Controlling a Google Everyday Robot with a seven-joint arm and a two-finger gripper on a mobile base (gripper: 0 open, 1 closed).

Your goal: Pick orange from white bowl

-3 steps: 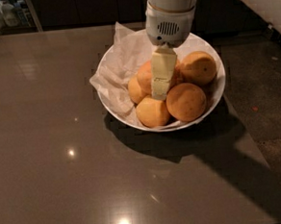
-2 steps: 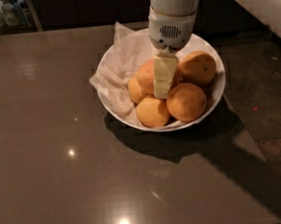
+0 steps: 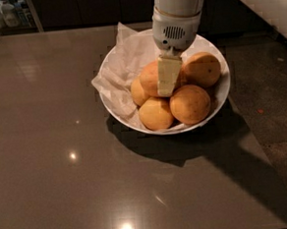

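The white bowl stands on the dark table, lined with crumpled white paper and holding several oranges. One orange, the largest and deepest in colour, lies at the bowl's front right. A paler orange with a dark speck lies behind it. Two smaller yellowish ones lie at the front and left. My gripper hangs straight down from its white wrist over the bowl's middle, closing around the task orange there.
The dark glossy table stretches left and front of the bowl. A rougher dark strip runs along the right. Bottles stand at the far back left. The arm's shadow falls to the bowl's front right.
The gripper has shifted slightly to the right over the bowl and stays low among the oranges. The oranges and the bowl have not moved.
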